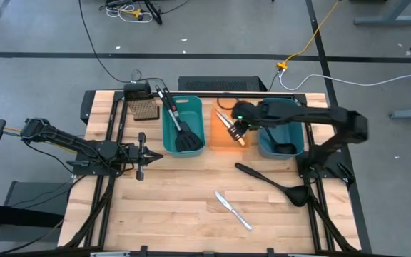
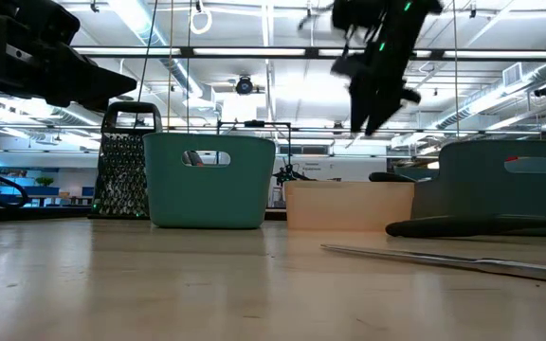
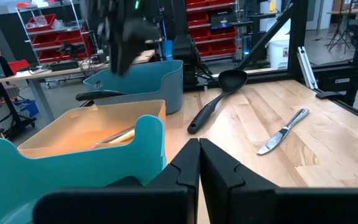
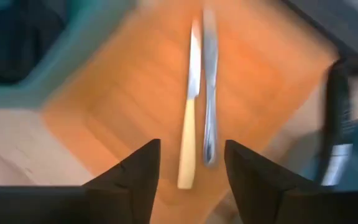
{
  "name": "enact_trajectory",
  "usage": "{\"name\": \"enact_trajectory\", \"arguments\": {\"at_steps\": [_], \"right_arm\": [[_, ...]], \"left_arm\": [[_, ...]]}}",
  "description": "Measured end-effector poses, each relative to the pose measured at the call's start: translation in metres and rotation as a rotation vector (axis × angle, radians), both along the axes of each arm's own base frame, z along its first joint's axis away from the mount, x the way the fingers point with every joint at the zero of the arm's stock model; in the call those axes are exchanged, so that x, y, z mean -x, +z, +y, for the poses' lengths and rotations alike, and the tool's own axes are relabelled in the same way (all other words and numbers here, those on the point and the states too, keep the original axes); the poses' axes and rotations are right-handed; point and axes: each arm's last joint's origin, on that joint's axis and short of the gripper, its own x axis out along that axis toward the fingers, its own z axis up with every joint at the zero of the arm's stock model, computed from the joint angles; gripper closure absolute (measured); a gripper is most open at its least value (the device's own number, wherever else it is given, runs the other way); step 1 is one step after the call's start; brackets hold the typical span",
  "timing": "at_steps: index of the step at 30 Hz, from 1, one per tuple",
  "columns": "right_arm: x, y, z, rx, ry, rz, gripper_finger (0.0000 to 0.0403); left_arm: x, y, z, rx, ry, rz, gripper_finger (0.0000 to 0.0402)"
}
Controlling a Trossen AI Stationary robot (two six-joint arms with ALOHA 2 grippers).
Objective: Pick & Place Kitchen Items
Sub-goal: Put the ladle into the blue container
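Note:
My right gripper [image 1: 237,129] hangs open above the orange bin [image 1: 216,140]; in the right wrist view its fingers [image 4: 138,171] frame a yellow-handled knife [image 4: 188,146] and a silver knife [image 4: 210,93] lying side by side on the bin floor. My left gripper [image 1: 143,155] waits shut near the table's left side. Black spatulas [image 1: 185,135] sit heads-down in the left teal bin [image 1: 168,132], their handles sticking out over its far rim. One black ladle [image 1: 271,183] and a silver knife [image 1: 232,209] lie flat on the table. Another dark ladle [image 1: 285,148] sits in the right teal bin [image 1: 262,143].
A metal box grater [image 1: 145,108] stands at the far left of the bins. The three bins sit in a row along the table's far half. Bare wood spreads over the near half around the loose knife [image 3: 284,130] and ladle [image 3: 213,102].

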Motion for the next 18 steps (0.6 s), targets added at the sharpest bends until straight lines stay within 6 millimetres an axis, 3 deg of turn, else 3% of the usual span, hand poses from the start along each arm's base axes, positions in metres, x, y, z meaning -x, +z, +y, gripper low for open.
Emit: {"name": "enact_trajectory", "arguments": {"at_steps": [5,9,13,18], "right_arm": [[0.025,0.045,0.026,0.175,0.119,-0.111,0.0267],[0.039,0.063,0.052,0.3,0.246,-0.261,0.0339],[0.054,0.052,0.064,0.288,0.309,-0.297,0.0394],[0.067,0.019,0.073,0.264,0.325,-0.326,0.0389]], "left_arm": [[0.0,0.0,0.0,0.0,0.0,0.0,0.0388],[0.0,0.0,0.0,0.0,0.0,0.0,0.0388],[0.0,0.0,0.0,0.0,0.0,0.0,0.0388],[0.0,0.0,0.0,0.0,0.0,0.0,0.0388]]}}
